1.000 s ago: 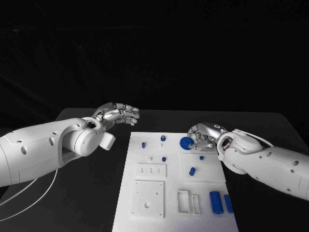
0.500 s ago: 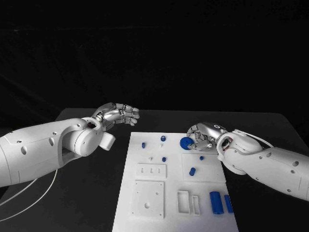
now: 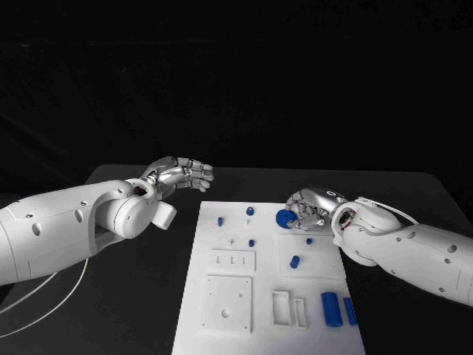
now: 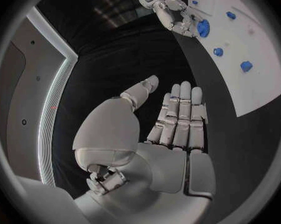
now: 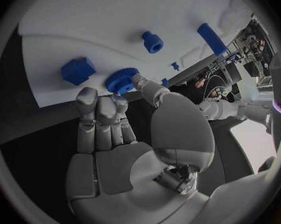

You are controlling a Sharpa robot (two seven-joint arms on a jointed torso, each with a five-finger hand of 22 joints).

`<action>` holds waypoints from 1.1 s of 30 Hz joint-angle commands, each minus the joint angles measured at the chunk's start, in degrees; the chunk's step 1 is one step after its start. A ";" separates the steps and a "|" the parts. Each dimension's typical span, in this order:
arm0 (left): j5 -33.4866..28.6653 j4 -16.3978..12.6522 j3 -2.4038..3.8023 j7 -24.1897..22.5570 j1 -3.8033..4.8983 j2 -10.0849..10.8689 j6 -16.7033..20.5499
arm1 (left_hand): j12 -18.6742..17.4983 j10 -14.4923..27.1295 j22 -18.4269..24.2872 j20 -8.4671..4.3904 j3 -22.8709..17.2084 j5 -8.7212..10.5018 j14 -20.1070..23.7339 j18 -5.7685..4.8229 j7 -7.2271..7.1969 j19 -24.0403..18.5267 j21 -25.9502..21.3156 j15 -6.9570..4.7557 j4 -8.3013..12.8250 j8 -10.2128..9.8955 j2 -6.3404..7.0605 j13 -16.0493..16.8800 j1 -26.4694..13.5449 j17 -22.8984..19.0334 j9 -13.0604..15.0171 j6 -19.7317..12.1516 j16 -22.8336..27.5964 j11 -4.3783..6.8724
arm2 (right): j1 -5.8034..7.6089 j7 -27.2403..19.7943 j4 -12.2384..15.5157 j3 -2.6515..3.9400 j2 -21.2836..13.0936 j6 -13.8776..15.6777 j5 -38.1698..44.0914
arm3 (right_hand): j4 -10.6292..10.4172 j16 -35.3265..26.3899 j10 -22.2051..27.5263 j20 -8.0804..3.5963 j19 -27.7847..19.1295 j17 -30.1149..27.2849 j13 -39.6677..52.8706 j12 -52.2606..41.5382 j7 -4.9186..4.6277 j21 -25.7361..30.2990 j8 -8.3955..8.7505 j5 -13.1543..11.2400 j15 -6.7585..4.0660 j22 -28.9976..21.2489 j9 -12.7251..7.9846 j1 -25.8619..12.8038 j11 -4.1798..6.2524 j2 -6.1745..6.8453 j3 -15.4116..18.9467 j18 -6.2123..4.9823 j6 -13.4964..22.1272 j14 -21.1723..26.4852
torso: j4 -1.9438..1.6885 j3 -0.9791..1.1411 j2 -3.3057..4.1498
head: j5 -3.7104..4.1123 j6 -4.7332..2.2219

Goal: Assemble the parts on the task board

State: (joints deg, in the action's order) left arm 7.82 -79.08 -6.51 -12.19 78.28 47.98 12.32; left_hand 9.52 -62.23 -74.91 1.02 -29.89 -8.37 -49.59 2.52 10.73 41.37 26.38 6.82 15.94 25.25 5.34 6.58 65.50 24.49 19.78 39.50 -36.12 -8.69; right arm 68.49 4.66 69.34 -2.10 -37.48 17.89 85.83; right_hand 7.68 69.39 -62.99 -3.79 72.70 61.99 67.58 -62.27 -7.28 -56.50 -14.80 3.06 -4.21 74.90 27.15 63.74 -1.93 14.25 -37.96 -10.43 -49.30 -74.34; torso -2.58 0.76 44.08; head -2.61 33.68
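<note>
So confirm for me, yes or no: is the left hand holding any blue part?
No. The left hand is flat with its fingers stretched out and nothing in them, off the side of the task board.

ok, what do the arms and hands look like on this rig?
Both arms are glossy white rounded shells with small dark holes. A thin white cable loops under the left arm, another along the right arm. The left hand and right hand are silver metal, segmented fingers with pale pads.

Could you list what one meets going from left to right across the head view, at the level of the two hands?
Left hand → small blue peg on the task board → second blue peg → blue gear at the right hand's fingers → right hand.
</note>
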 commanded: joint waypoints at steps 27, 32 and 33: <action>0.12 -0.31 0.03 -0.32 0.04 0.16 -0.86 | -0.36 0.51 -1.04 0.00 -0.28 0.28 0.51 0.94 1.41 -0.56 0.33 -0.03 0.02 -0.23 0.02 0.09 -0.39 -0.08 -0.07 -0.48 -0.38 0.07 | -0.35 2.99 0.68 -0.57 0.64 -0.39 5.54 | 0.45 0.38 -4.84 -0.23 1.04 1.27 3.19 -5.40 1.14 -1.30 -3.20 -0.19 -2.10 1.00 1.11 0.54 2.16 -1.91 -4.73 -4.57 -7.79 -0.63 | 0.04 0.05 -0.01 | -0.07 0.46; 0.12 -0.27 0.03 -0.34 0.04 0.18 -0.81 | -0.36 0.51 -1.04 0.00 -0.28 0.28 0.51 0.95 1.41 -0.56 0.33 -0.03 0.03 -0.23 0.02 0.09 -0.38 -0.08 -0.07 -0.48 -0.39 0.07 | -0.35 3.23 1.49 -0.57 0.31 0.66 5.56 | 0.40 0.44 -5.27 -0.26 1.14 1.37 3.55 -5.84 1.24 -1.36 -3.32 -0.15 -2.21 0.99 1.22 0.43 2.26 -2.11 -4.94 -4.57 -8.03 -0.66 | 0.05 0.05 -0.03 | -0.06 0.42; 0.12 -0.25 0.03 -0.35 0.04 0.17 -0.81 | -0.36 0.51 -1.04 0.00 -0.28 0.28 0.51 0.95 1.41 -0.56 0.33 -0.03 0.03 -0.23 0.02 0.10 -0.38 -0.08 -0.07 -0.48 -0.39 0.07 | -0.35 3.31 1.89 -0.57 0.14 1.40 5.56 | 0.40 0.45 -5.32 -0.26 1.15 1.39 3.60 -5.89 1.25 -1.37 -3.33 -0.12 -2.22 0.99 1.23 0.43 2.27 -2.13 -4.99 -4.57 -8.04 -0.66 | 0.05 0.05 -0.04 | -0.06 0.39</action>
State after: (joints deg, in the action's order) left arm 7.83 -79.22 -6.51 -12.15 78.28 48.17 12.26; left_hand 9.52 -62.23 -74.94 1.03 -29.89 -8.37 -49.59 2.52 10.73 41.37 26.38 6.82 15.94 25.25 5.34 6.62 65.50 24.49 19.78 39.50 -36.12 -8.69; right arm 68.46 6.82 70.86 -2.47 -37.15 18.88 90.04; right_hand 8.08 69.64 -67.80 -4.09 73.43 63.31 71.09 -67.86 -4.34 -57.52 -17.99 2.88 -6.12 74.90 27.72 64.02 0.42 12.75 -42.47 -10.63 -52.25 -74.99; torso -2.54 0.80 44.07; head -2.68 34.13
